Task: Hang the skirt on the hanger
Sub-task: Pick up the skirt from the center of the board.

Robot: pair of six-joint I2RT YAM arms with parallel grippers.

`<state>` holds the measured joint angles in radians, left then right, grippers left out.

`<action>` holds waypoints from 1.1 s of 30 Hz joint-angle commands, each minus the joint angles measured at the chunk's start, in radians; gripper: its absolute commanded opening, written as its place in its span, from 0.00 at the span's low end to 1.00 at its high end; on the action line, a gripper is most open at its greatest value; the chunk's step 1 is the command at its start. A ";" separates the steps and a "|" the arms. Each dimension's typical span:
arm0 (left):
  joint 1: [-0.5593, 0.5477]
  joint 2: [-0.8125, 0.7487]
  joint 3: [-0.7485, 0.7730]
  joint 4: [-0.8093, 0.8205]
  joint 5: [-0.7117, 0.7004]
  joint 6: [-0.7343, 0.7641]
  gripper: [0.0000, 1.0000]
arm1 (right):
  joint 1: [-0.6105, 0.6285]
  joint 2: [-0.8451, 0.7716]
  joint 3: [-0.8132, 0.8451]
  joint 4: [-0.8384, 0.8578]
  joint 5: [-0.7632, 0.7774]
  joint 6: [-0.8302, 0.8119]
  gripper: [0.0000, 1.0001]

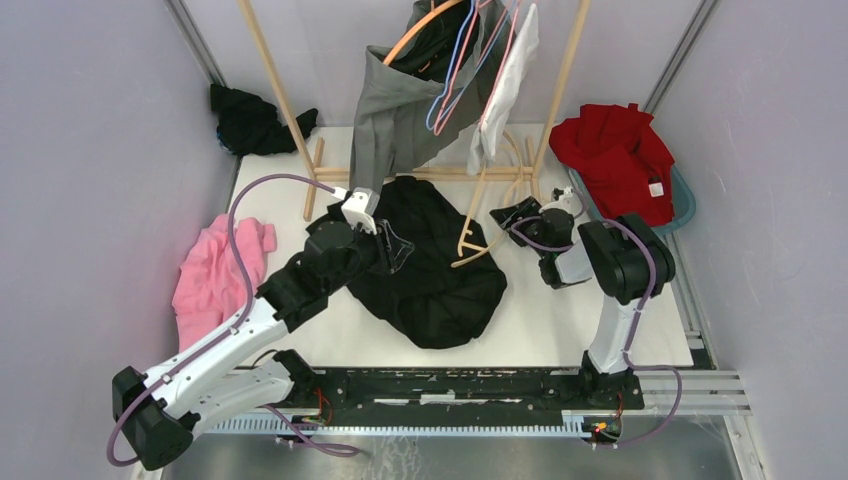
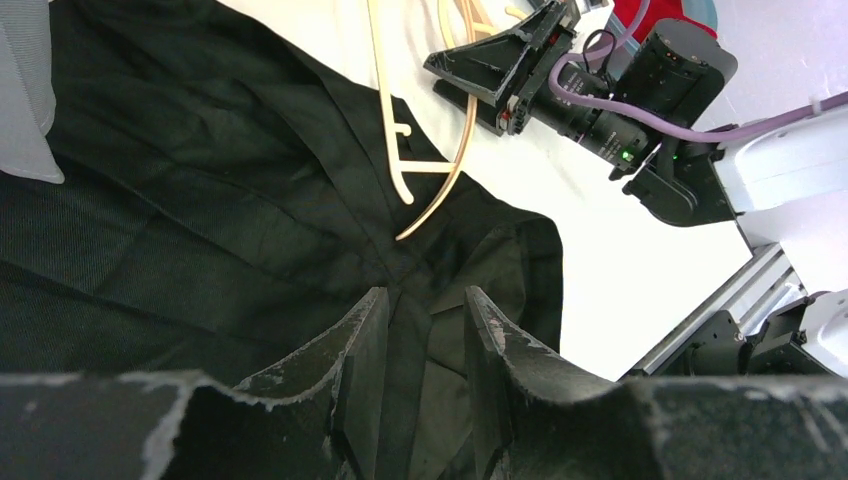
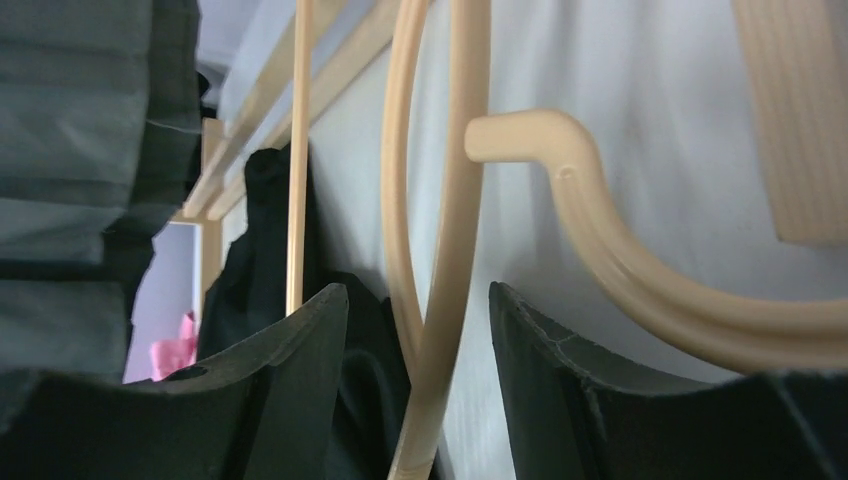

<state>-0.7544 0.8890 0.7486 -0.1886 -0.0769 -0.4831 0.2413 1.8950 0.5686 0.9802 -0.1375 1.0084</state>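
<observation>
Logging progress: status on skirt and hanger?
Left pincer shut on black skirt. Right pincer open, straddling beige hanger. Hanger lies partly on skirt, not yet threaded. Wooden rack close behind hanger.

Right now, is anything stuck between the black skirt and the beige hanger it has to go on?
Nothing visible is. The beige plastic hanger already rests one end on the black fabric skirt, and its thin bar runs between the open fingers of the right tool.

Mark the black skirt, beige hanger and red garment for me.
black skirt (image 1: 440, 275): top view, middle of the fabric.
beige hanger (image 3: 520, 137): right wrist view, top of the hook.
red garment (image 1: 610, 150): top view, centre of the pile.
</observation>
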 commanded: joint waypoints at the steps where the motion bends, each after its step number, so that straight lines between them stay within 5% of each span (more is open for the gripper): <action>1: -0.005 -0.011 -0.003 0.026 -0.005 -0.039 0.41 | 0.003 0.086 0.006 0.273 -0.042 0.076 0.61; 3: -0.006 -0.006 -0.005 0.031 -0.002 -0.037 0.41 | 0.006 0.100 0.014 0.296 -0.050 0.076 0.57; 8: -0.005 0.002 -0.001 0.028 -0.001 -0.031 0.40 | 0.007 0.041 -0.005 0.297 -0.048 0.062 0.21; 13: -0.006 0.019 0.041 -0.071 0.001 -0.019 0.41 | 0.007 -0.231 -0.005 -0.027 -0.037 -0.049 0.08; 18: -0.008 0.030 0.096 -0.201 0.038 -0.012 0.44 | 0.005 -0.543 0.075 -0.457 -0.019 -0.170 0.04; 26: -0.023 0.001 0.098 -0.305 0.130 -0.013 0.46 | -0.029 -0.650 0.241 -0.934 -0.235 -0.216 0.01; 33: -0.097 0.023 0.111 -0.430 0.141 -0.031 0.53 | -0.029 -0.907 0.274 -1.366 -0.373 -0.369 0.01</action>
<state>-0.8017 0.9096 0.8108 -0.5423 0.0414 -0.4828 0.2123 1.1549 0.7685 -0.1123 -0.3893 0.7586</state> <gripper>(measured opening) 0.512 0.199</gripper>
